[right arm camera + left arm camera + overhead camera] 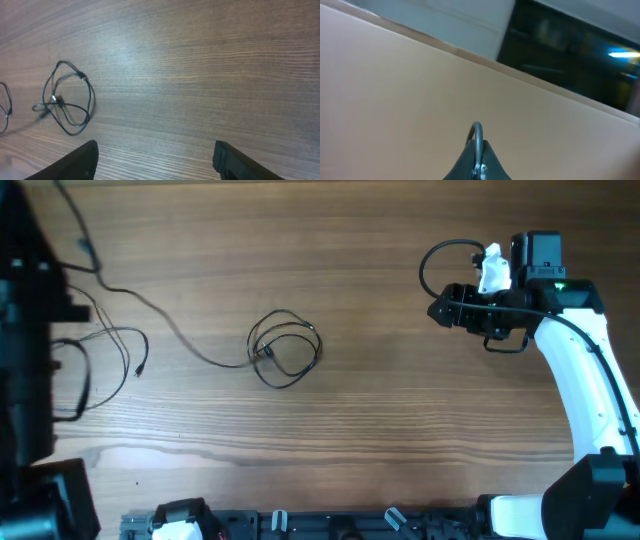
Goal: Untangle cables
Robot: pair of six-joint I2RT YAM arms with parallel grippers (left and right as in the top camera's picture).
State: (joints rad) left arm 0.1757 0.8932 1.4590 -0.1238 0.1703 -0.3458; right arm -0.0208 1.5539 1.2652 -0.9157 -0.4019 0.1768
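A small coil of thin black cable (285,348) with silvery plug ends lies on the wooden table left of centre. It also shows in the right wrist view (65,97). A single strand (160,315) runs from the coil up and left toward the left arm. More loose loops (125,345) lie at the far left. My left gripper (477,152) is shut, with a thin cable pinched between its fingertips, held above the table. My right gripper (440,310) is open and empty, well to the right of the coil; the table shows between its fingers (157,160).
The dark left arm (25,330) fills the left edge. The white right arm (585,370) runs down the right side with its own thicker black cable loop (435,260). A black rail (330,525) lines the table's front edge.
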